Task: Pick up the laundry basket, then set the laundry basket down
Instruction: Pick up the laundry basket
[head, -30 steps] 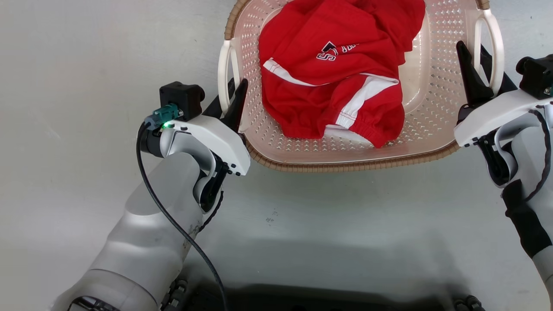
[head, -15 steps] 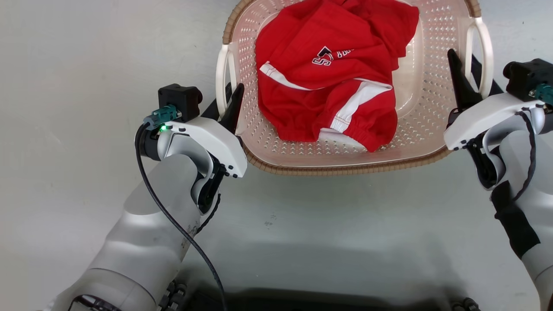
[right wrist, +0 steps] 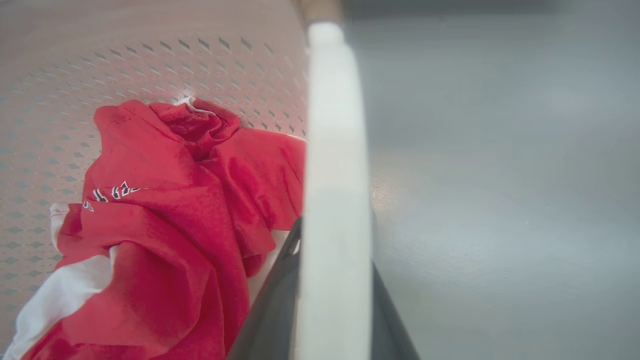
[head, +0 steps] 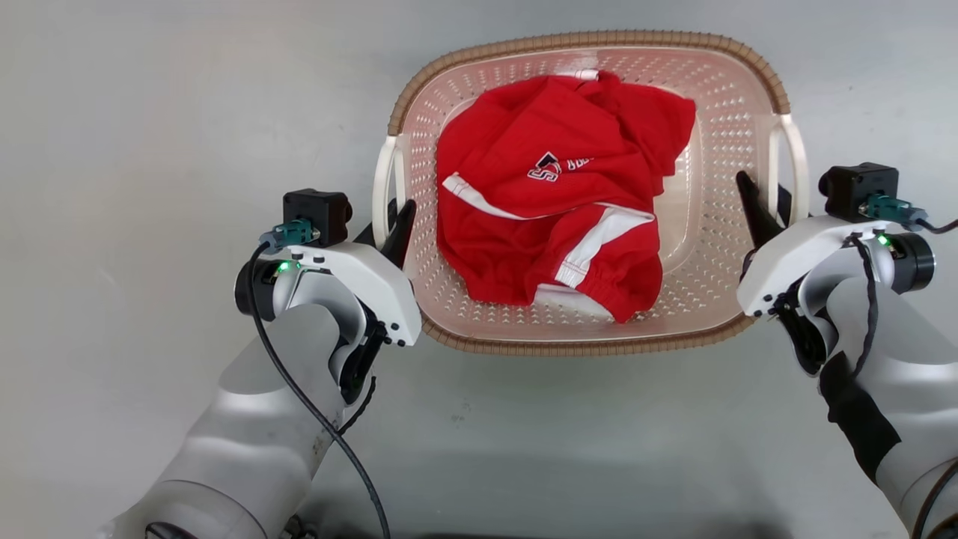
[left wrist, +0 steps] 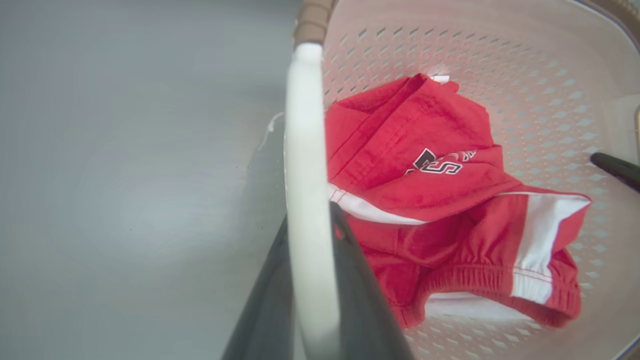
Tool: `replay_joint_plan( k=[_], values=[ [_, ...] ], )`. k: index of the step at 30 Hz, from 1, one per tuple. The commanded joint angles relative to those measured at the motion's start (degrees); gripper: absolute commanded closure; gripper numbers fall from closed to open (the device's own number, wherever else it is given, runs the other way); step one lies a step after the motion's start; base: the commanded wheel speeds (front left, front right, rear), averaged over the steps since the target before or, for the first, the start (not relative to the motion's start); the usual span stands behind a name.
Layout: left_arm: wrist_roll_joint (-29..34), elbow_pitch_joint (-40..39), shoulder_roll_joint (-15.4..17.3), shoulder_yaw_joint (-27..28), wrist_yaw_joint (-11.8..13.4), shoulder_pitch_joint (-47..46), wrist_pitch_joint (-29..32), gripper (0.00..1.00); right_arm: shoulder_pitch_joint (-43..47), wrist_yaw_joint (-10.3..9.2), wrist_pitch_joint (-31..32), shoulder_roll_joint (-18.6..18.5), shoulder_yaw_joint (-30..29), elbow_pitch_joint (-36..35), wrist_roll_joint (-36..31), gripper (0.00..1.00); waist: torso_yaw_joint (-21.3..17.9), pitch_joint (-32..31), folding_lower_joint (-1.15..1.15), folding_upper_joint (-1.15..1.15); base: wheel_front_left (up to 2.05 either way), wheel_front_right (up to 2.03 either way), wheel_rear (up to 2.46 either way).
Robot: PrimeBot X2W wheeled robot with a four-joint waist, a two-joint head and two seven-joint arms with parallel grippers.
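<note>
Pink-cream perforated plastic forms the laundry basket (head: pixel 720 112), which is seen from the head camera in the upper middle of the frame, over a grey floor (head: pixel 150 112), between the two arms. A crumpled red garment (head: pixel 554 217) with white stripes and lettering is held inside it. The left gripper (head: pixel 393 221) is clenched on the white left handle (head: pixel 383 183), with one dark finger inside the loop and one outside. The right gripper (head: pixel 763 201) is clamped in the same way on the white right handle (head: pixel 799 161). Whether the basket is rested on the floor or lifted clear cannot be told.

From the left wrist camera, the left handle (left wrist: pixel 305 150) is seen pinched between the two dark fingers (left wrist: pixel 360 300), with the garment (left wrist: pixel 425 200) just beyond it. A dark finger of the other arm is seen at the far right edge.

From the right wrist camera, the right handle (right wrist: pixel 332 125) is gripped between the fingers (right wrist: pixel 272 310), the red garment (right wrist: pixel 175 225) lies to one side and bare floor (right wrist: pixel 500 150) to the other.
</note>
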Motion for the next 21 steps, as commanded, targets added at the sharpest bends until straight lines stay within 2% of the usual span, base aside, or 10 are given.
replay_joint_plan(
  k=[1, 11, 21],
  values=[
    [-0.82, 0.77, 4.68, 0.70, -0.11, 2.17, -0.36, 1.00, 2.28, -0.24, 0.34, -2.38, 1.18, 1.31, 0.60, 1.00, -0.44, -1.08, 0.00, 0.00, 0.00, 0.00, 0.00],
    [-7.22, 1.93, 7.06, -4.19, -0.11, 3.88, 3.34, 1.00, 3.13, -0.24, 3.86, -2.38, 8.45, 4.17, 8.80, 1.00, -1.88, -6.66, 0.00, 0.00, 0.00, 0.00, 0.00],
    [-12.15, 2.61, 9.76, -7.40, -0.11, 5.97, 6.81, 1.00, 4.62, -0.24, 6.40, -2.38, 13.22, 5.96, 15.85, 1.00, -3.90, -12.53, 0.00, 0.00, 0.00, 0.00, 0.00]
  ],
)
